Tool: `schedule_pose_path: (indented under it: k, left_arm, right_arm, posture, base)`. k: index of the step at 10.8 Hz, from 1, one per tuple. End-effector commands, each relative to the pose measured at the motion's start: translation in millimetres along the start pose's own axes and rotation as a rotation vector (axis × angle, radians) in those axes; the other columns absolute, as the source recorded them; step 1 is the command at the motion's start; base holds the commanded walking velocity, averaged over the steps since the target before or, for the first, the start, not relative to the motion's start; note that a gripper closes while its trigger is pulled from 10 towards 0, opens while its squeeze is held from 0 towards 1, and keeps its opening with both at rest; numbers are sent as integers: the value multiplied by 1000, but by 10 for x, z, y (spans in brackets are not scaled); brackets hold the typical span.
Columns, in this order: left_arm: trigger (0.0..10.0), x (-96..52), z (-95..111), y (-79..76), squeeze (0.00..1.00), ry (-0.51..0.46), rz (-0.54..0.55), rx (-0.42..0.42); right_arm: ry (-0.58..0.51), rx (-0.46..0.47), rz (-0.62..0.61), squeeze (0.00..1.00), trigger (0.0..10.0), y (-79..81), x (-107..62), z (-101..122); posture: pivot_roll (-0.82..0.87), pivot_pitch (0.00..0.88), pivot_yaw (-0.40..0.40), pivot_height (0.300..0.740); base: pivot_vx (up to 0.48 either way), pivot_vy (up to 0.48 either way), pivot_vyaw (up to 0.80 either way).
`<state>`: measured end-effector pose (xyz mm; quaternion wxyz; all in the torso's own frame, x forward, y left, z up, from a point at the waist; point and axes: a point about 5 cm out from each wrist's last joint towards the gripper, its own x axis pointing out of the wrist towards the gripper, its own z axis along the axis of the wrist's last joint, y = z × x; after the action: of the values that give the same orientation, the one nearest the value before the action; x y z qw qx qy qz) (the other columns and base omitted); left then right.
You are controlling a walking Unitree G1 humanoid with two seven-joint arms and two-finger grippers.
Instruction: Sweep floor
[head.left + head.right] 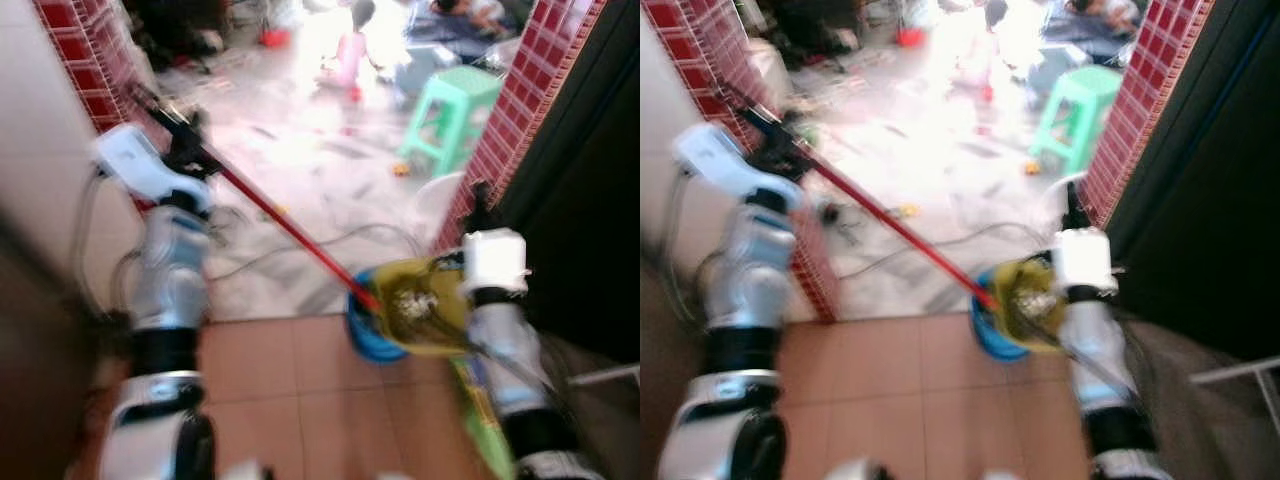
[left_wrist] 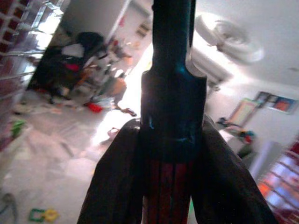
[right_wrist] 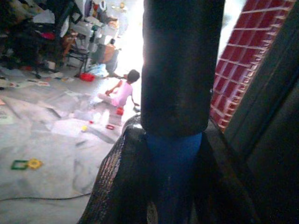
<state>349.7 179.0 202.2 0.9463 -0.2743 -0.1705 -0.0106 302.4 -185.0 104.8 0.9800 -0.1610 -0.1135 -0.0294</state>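
The floor took up most of the frame: terracotta tiles along the bottom, giving way at a doorway to pale marbled tiles that ran up toward a bright, cluttered room at the top. Red-tiled pillars flanked the opening at upper left and upper right, with a dark door surface down the right edge. A mint-green stool stood in the upper right on the pale tiles, and a person in pink sat on the floor at the top centre, small toys scattered near them. A loose cable lay across the marbled tiles in the middle. The dustpan ran diagonally, its red stick going from the upper left down to a yellow pan at lower centre, right on the line where the two kinds of tile met. The left hand, at the upper left, had its black fingers pressed against either side of the stick, pinching it just under the black grip. Over a blue bucket, the yellow pan holding pale debris sat at lower centre-right. The right hand was pinching the broom's handle, blue below and black above, between its two fingers. Everything was smeared with blur.
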Motion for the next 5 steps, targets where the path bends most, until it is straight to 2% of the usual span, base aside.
schedule_pose_path:
  k: [1,4,5]
  left_arm:
    - [10000,47,118,-126,0,-62,-45,-2]
    - [10000,55,127,-121,0,-66,-52,16]
    - [10000,54,139,-112,0,-68,-49,88]
  right_arm:
    - [-40,-9,-25,0,10000,-86,42,70]
    - [-38,-14,-23,0,10000,-86,49,68]
    - [-38,-18,-18,0,10000,-81,51,67]
  posture:
    - [-99,0,19,740]
    - [-99,0,17,740]
    - [-99,0,17,740]
  base:
    - [480,0,0]
    - [480,0,0]
    - [382,0,0]
